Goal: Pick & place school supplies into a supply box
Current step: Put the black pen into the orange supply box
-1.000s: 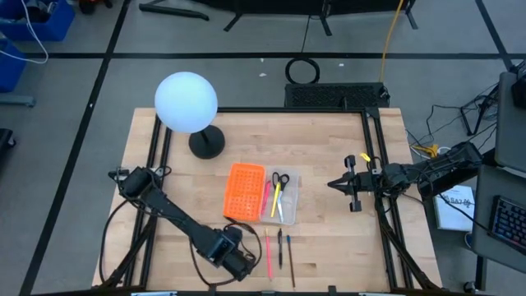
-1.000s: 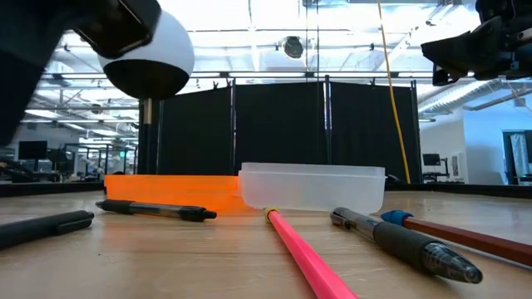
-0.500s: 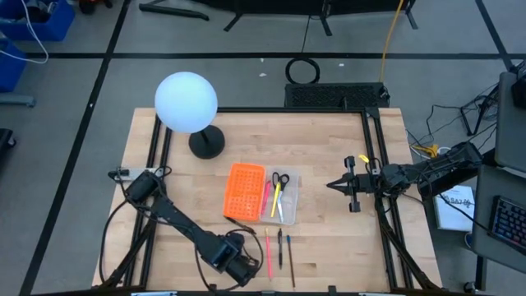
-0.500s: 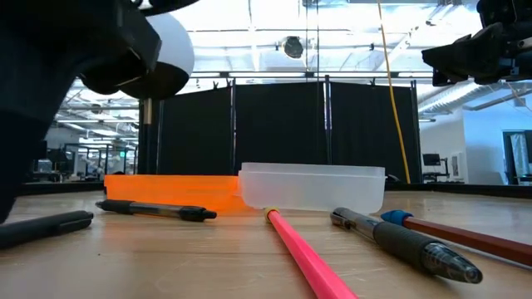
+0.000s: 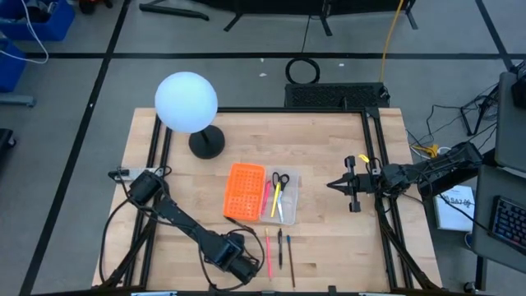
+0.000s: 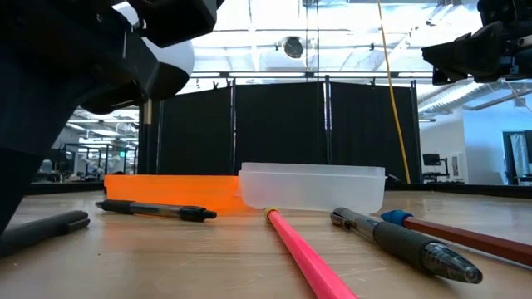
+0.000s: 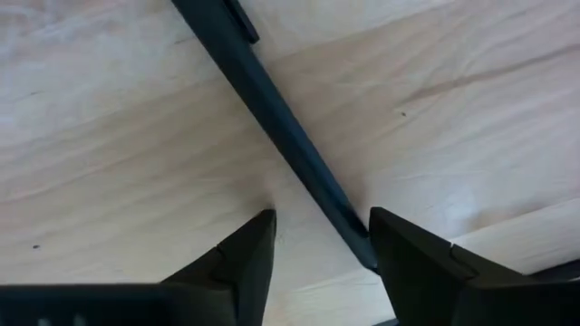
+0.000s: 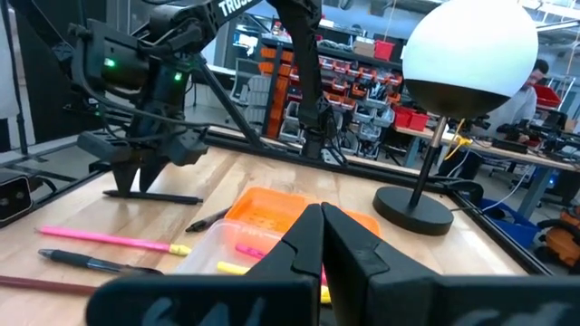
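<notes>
The supply box has an orange half (image 5: 244,191) and a clear tray (image 5: 281,197). In the tray lie scissors (image 5: 280,179) and a yellow pencil (image 5: 276,201). A pink pencil (image 5: 267,255), a black pen (image 5: 279,249) and a brown pencil (image 5: 290,259) lie on the table nearer the front edge. My left gripper (image 7: 322,217) points down, open, low over another black pen (image 7: 272,118). Its fingers stand on either side of the pen near one end. I cannot tell whether a finger touches it. My right gripper (image 5: 333,185) hovers shut at the table's right.
A white globe lamp (image 5: 186,103) stands on its dark base (image 5: 205,144) at the far left. One more black pen (image 6: 158,210) lies by the orange half. The table's front edge is close behind my left gripper (image 5: 246,267).
My left gripper has sunk toward the table and shifted a little toward the near edge, now low over the black pen. The supplies and the box have kept their places.
</notes>
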{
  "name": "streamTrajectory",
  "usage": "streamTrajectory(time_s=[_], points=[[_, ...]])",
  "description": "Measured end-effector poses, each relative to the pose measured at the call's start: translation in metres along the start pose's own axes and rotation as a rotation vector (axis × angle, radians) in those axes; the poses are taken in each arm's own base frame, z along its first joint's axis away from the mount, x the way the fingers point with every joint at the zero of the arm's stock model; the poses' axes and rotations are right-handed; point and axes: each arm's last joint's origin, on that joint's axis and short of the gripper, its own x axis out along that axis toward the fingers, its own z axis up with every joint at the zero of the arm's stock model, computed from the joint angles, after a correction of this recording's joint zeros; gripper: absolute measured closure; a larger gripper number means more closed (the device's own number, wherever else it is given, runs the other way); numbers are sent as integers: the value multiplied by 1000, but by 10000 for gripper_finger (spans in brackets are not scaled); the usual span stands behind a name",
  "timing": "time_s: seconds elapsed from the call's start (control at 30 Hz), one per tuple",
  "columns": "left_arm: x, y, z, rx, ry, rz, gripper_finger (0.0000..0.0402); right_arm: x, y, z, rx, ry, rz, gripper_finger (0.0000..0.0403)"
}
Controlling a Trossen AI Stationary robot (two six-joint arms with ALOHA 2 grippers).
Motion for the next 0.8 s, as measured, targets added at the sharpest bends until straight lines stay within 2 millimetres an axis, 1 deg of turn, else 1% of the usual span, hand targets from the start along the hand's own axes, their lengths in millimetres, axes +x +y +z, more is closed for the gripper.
streamTrajectory(time_s=[0.23,0.43,0.53,0.7,0.8], points=[[0,9,6,-3,-41,100,252,0,0,0,29,4,2,403],[16,12,7,11,-10,181,299,0,0,-1,28,8,2,403],[23,10,7,22,12,175,324,0,0,-1,27,9,2,403],[26,6,9,27,22,149,370,0,0,-1,25,10,2,403],[26,6,9,32,0,139,376,0,0,-1,25,9,2,403]])
